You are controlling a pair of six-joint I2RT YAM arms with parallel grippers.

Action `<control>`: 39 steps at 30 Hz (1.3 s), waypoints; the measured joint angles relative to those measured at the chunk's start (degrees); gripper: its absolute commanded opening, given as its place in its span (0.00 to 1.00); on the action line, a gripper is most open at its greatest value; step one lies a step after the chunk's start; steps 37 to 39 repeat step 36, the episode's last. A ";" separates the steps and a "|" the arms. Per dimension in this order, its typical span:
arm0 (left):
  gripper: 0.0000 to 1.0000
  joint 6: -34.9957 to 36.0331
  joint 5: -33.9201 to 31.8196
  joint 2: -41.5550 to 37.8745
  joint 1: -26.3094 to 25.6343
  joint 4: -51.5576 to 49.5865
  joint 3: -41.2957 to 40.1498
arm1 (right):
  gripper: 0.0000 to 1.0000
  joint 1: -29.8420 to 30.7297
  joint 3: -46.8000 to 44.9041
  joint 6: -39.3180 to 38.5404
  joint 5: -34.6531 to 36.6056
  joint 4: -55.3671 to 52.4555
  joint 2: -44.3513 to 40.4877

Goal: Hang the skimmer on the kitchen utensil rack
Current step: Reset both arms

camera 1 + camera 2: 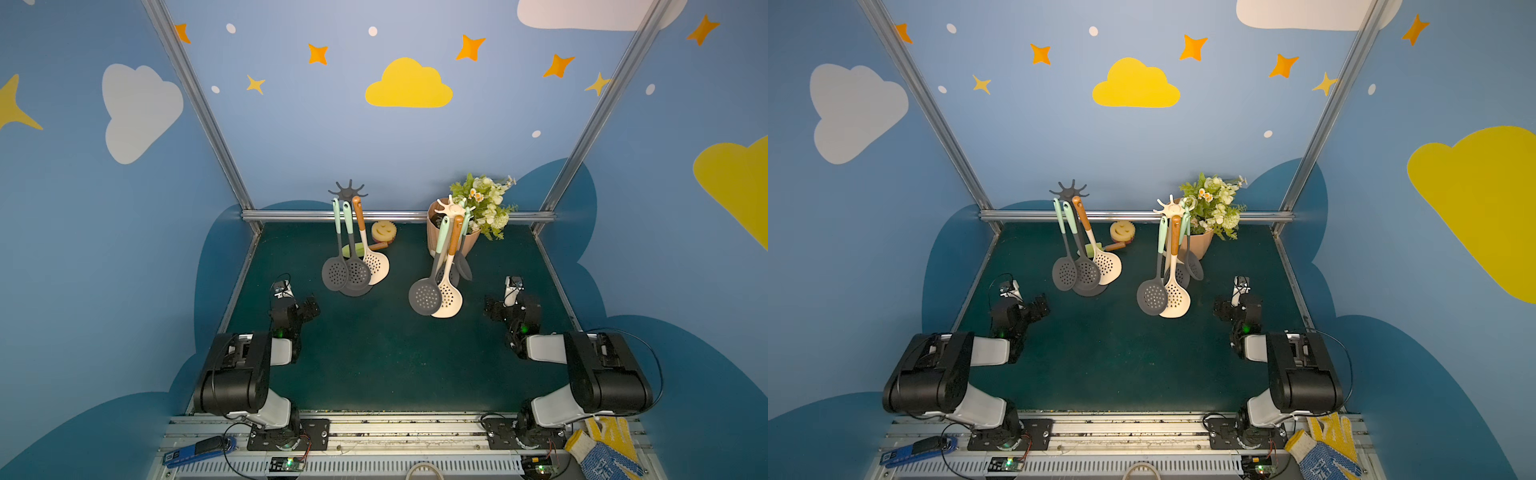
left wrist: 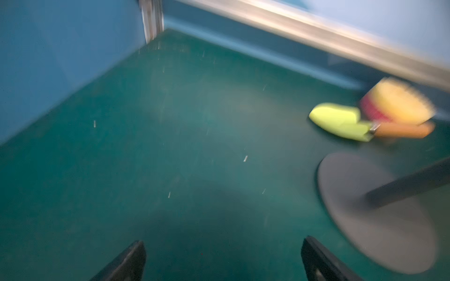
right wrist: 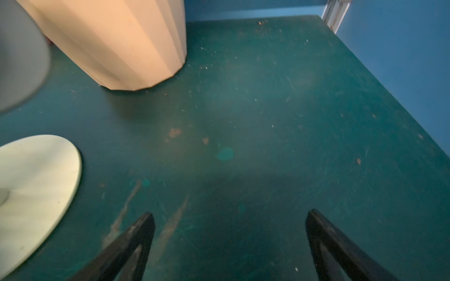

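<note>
Grey and cream skimmers (image 1: 424,296) all hang on the dark rack (image 1: 348,192) and the white rack (image 1: 451,208); none lies on the mat (image 1: 374,357). Left gripper (image 1: 311,304) and right gripper (image 1: 491,309) gape empty, clear of both racks. Hanging looks done; nothing seems left.

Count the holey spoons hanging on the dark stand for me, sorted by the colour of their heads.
Grey-headed skimmers: 2
Cream-headed skimmer: 1
Total on the dark rack: 3
</note>
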 measured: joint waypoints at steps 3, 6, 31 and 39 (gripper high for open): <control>1.00 0.39 -2.47 0.13 -1.25 -1.22 2.05 | 0.96 -0.31 0.46 -0.11 -0.46 0.70 0.00; 1.00 0.85 -3.69 0.00 -2.01 -1.16 3.91 | 0.96 -0.61 0.57 -0.11 -0.81 0.74 0.00; 1.00 1.20 -5.31 -0.04 -2.08 -2.08 4.15 | 0.96 -0.59 0.57 -0.13 -0.79 0.74 0.00; 1.00 1.25 -5.31 -0.07 -2.10 -2.08 4.15 | 0.96 -0.59 0.59 -0.15 -0.76 0.74 0.00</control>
